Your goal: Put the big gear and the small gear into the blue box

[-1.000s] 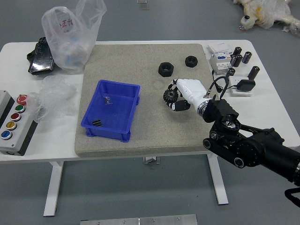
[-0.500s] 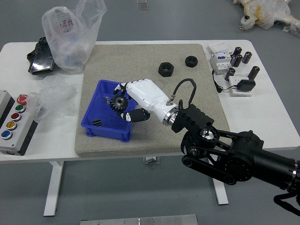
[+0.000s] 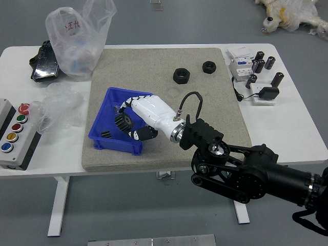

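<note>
My right hand (image 3: 154, 114), a white hand on a black arm, reaches in from the right over the blue box (image 3: 113, 142). A dark toothed gear (image 3: 123, 122) is tilted at the hand's far end, over the box interior, showing its thick side; whether the hand still grips it cannot be told. Inside the box lies a small black ribbed piece (image 3: 105, 134), perhaps the small gear. A little metallic item (image 3: 117, 109) shows beside the hand, partly hidden. The left hand is out of view.
Two black nut-like rings, one larger (image 3: 181, 76) and one smaller (image 3: 209, 67), lie at the mat's back. A button panel (image 3: 15, 134) and plastic bags (image 3: 77, 43) are left; black cylinders (image 3: 277, 79) and a cabled device (image 3: 268, 93) are right.
My right hand has travelled left from the mat to over the blue box, the gear moving with it. Since half a second ago, the gear has shifted down-left and tilted.
</note>
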`<act>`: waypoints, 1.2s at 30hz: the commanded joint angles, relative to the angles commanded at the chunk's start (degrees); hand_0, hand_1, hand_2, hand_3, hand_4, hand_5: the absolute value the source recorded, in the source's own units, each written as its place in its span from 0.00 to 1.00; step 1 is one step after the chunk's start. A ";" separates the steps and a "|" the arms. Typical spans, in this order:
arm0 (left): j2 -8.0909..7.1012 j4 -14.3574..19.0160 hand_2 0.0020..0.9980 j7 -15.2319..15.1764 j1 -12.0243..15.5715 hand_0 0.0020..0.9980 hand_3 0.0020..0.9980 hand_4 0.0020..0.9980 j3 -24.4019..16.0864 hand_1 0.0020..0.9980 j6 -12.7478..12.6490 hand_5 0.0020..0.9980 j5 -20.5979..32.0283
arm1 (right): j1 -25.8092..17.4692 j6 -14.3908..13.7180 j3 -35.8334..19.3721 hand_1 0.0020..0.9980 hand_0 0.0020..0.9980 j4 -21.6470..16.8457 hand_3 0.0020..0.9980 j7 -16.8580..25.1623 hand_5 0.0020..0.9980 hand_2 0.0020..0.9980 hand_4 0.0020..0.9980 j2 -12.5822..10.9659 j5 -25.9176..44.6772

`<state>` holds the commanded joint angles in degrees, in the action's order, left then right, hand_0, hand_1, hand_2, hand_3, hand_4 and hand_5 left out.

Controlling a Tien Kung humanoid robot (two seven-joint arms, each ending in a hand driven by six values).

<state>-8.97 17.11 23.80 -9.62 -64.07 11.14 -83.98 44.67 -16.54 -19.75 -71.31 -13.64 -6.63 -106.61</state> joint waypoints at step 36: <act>0.32 -0.12 0.79 -0.37 -0.01 0.83 0.84 0.88 0.91 0.80 -0.48 1.00 0.98 | -8.65 -2.69 -14.34 0.78 0.69 -5.32 0.83 8.34 0.32 0.83 0.76 -7.02 16.46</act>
<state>-8.65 16.99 23.43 -9.63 -63.16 10.66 -83.00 36.01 -19.24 -34.09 -76.64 -5.30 -13.65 -90.15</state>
